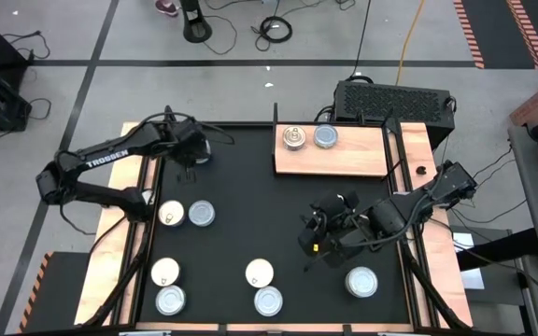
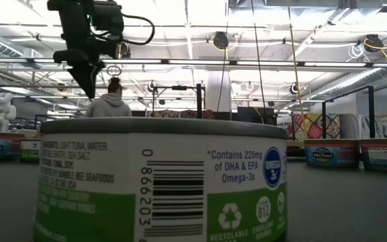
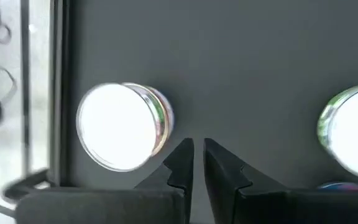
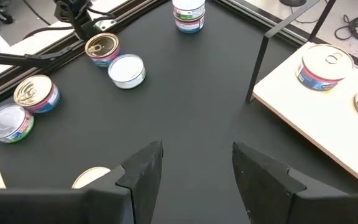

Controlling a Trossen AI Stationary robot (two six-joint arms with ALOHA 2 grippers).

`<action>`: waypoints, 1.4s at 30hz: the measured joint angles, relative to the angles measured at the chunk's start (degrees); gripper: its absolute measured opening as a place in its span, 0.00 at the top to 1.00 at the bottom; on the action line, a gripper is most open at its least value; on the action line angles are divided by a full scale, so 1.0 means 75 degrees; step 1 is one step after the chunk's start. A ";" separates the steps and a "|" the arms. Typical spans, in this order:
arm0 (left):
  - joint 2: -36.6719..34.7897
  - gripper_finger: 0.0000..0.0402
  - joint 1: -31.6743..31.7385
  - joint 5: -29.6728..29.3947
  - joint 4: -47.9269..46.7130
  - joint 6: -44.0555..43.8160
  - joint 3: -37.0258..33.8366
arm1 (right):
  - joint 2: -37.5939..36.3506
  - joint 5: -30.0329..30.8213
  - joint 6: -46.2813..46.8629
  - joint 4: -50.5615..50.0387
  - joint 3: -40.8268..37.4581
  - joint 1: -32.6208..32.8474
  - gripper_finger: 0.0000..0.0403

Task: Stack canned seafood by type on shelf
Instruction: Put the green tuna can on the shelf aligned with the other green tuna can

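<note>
Right gripper [image 4: 194, 165] spread, empty, mid-table; left gripper [image 3: 194, 155] nearly pressed together. Risk: clipping the shelf [image 1: 344, 161] edge, toppling its two cans [image 1: 309, 138].

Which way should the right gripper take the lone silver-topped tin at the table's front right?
Judging by its pose, from straight above: the silver-topped round tin stands upright and clear of others. Drop the open right gripper over it and pinch the curved side wall across its width, below the rim.
</note>
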 joint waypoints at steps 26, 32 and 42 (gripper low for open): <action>0.2273 0.52 0.0180 -0.1490 0.1319 -0.0672 -0.0004 | 0.0000 0.0011 -0.0312 -0.0087 0.0000 0.0004 0.54; 0.2585 0.52 0.0176 -0.2241 0.1653 -0.0956 -0.0426 | 0.0000 0.0011 -0.0315 -0.0090 0.0000 0.0003 0.54; 0.2633 0.58 0.0147 -0.3111 0.2192 -0.1119 -0.0944 | 0.0003 0.0016 -0.0402 -0.0102 0.0000 -0.0009 0.54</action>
